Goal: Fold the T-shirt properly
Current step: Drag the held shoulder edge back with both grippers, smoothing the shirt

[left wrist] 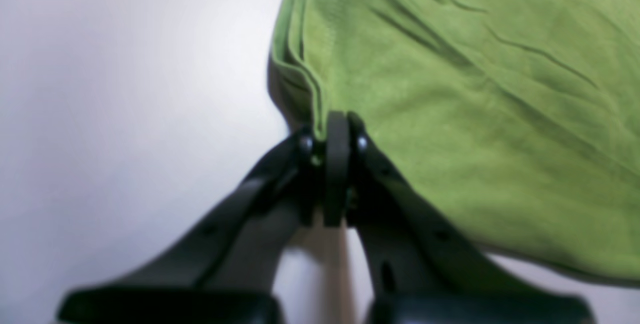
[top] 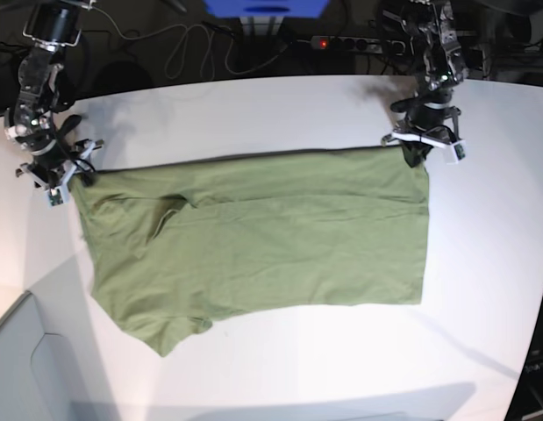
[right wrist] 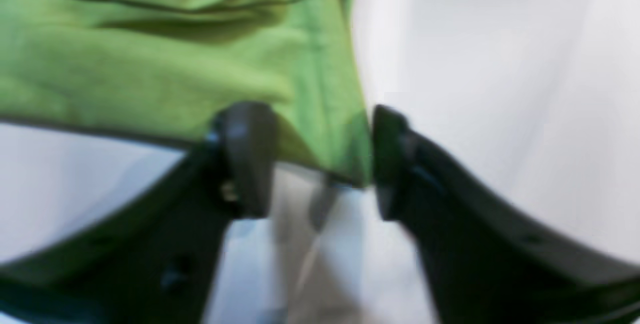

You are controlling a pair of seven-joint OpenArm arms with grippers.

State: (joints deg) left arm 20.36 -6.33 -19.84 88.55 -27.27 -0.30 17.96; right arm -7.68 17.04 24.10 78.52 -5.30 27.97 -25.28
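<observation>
T-shirt: we see the green T-shirt point(top: 280, 237) spread over the middle of the white tabletop point(top: 482, 351), its length running from near the left edge towards the right side in the base view.
T-shirt, far side: a long, fairly straight fold runs between the two claws, parallel-ish to the tabletop's far edge and apart from it.
T-shirt, near side: uneven outline; one part at the base view's left reaches furthest towards the near edge, the right part ends squarer and further back.
Creases: we note a long crease below the far fold, and a short, dark-shadowed ruck nearer the left end in the base view.
Left claw point(left wrist: 327, 164): narrow, pinching a layered corner of the T-shirt at the base view's far right.
Right claw point(right wrist: 320, 159): part-wide, its fingers on either side of the other far corner of the T-shirt; we see cloth between them, a gap beside the left-hand finger, and the cloth's border close to the right-hand one. Firm grip: we cannot tell.
Cables: dark cables point(top: 201, 44) lie at the tabletop's far edge, between the arms.
</observation>
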